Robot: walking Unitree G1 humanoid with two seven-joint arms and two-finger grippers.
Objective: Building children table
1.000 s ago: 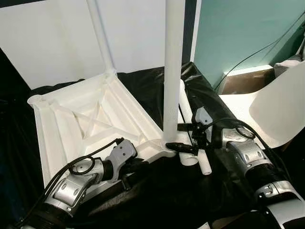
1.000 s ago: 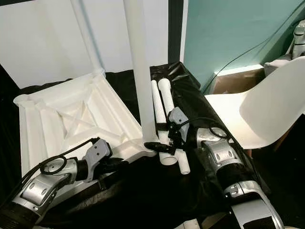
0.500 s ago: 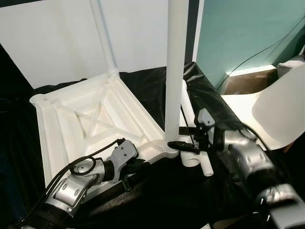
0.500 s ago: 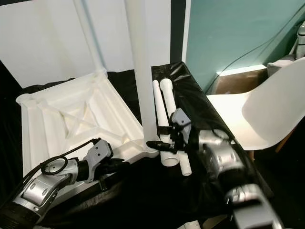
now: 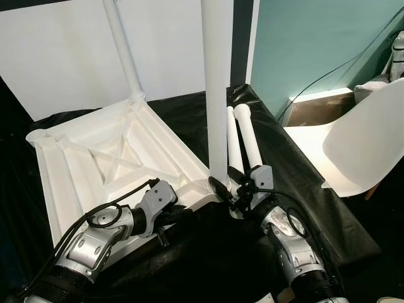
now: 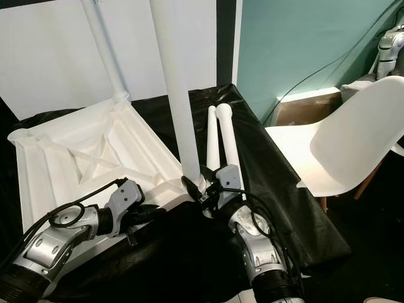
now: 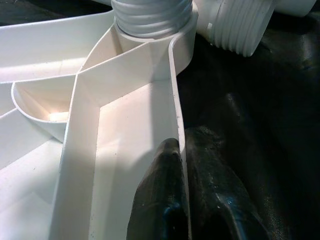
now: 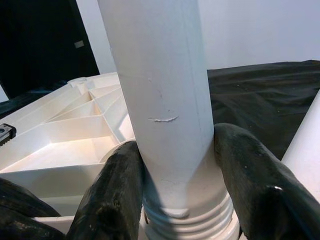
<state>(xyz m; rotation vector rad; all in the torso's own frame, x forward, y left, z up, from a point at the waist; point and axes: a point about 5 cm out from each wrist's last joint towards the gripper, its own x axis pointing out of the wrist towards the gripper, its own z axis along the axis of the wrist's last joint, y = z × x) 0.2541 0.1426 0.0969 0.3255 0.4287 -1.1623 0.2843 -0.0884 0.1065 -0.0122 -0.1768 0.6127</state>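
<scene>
An upturned white plastic tabletop (image 5: 107, 161) lies on a bench covered in black sheeting (image 5: 297, 183), its ribbed underside facing up and taking most of the bench's left half. A white table leg (image 5: 216, 95) stands upright in the socket at the tabletop's near right corner, its threaded end sitting in the socket collar. A second standing leg (image 5: 123, 50) rises from the far corner socket. The far left corner socket (image 5: 38, 136) is open.

The right gripper (image 5: 230, 186) is clamped around the base of the near leg just above the threads, one black finger (image 8: 112, 190) pressed to each side of the tube. The left gripper (image 7: 187, 200) pinches the tabletop's outer rim wall along the near edge, close to the same corner; one finger lies inside the rim and the other outside, apparently tight against the plastic.

Two spare legs (image 5: 245, 136) lie side by side on the sheeting, just right of the standing leg, running toward the bench's far edge. A white chair (image 6: 341, 148) stands beyond the bench's right edge.
</scene>
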